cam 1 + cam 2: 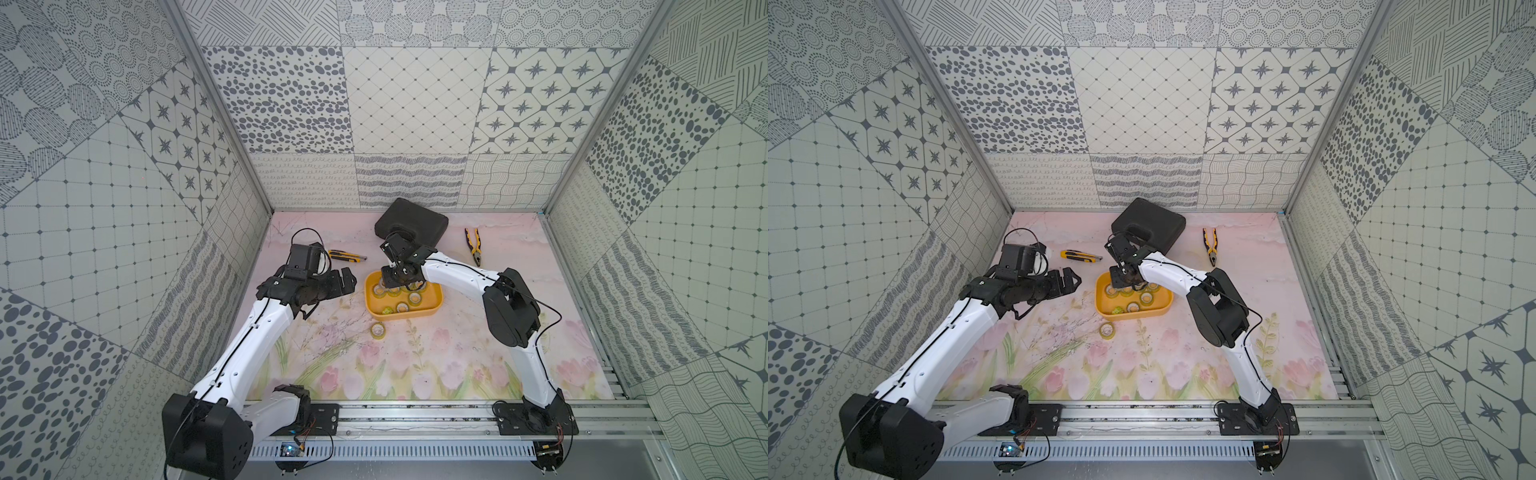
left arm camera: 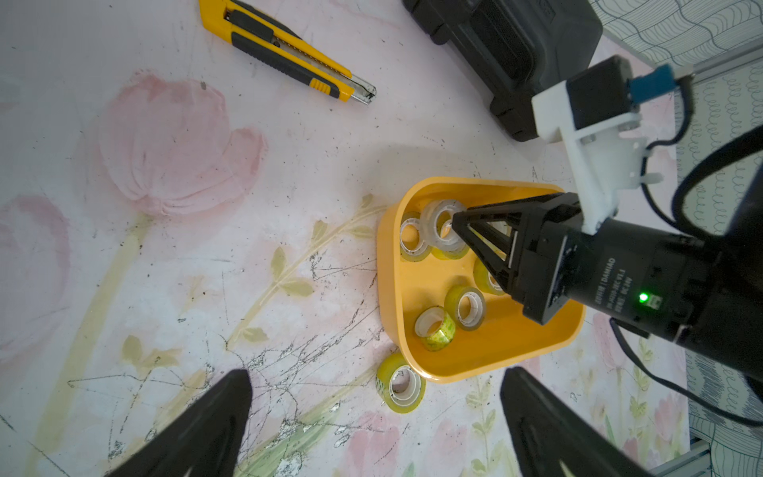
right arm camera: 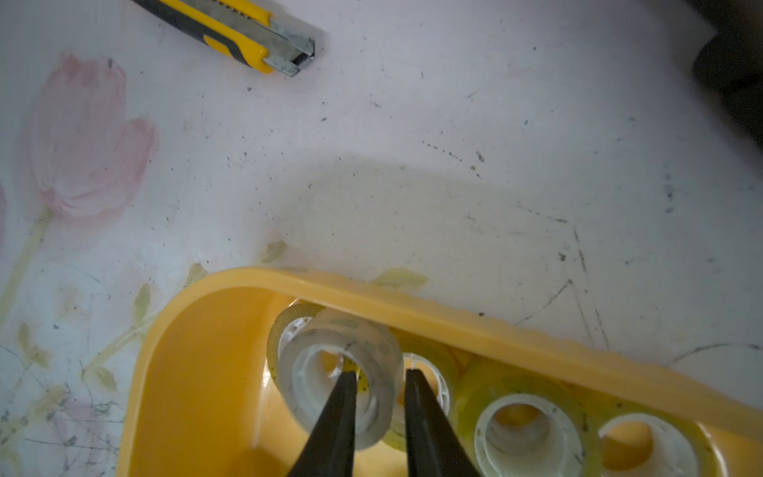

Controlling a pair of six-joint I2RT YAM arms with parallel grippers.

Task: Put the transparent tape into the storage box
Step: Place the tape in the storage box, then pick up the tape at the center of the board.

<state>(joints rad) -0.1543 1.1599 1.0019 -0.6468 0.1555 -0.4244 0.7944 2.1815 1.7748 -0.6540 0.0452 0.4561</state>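
Lifting straight up is the main risk here. The right gripper has one finger threaded through the core of a roll of tape, so an upward pull could hook the roll and carry it back out of the box. It could also flick the roll over the low rim, which runs just beside it. The roll sits tilted, propped on the rolls beneath it rather than flat on the box floor. Once free it may tip, roll, or knock its neighbours.

The jaws stand narrowly apart, one finger inside the core and the other outside, with the roll's wall between them. I cannot tell whether they pinch that wall or have slack. The roll is at the very tips of this gripper, inside the box and close under the rim near a corner, with several other rolls beside it.

A loose roll lies on the counter just outside the box's near wall, well apart from the right gripper. The left gripper hovers beside the box, empty and wide open, and its wrist view looks down on that loose roll between the spread fingers.
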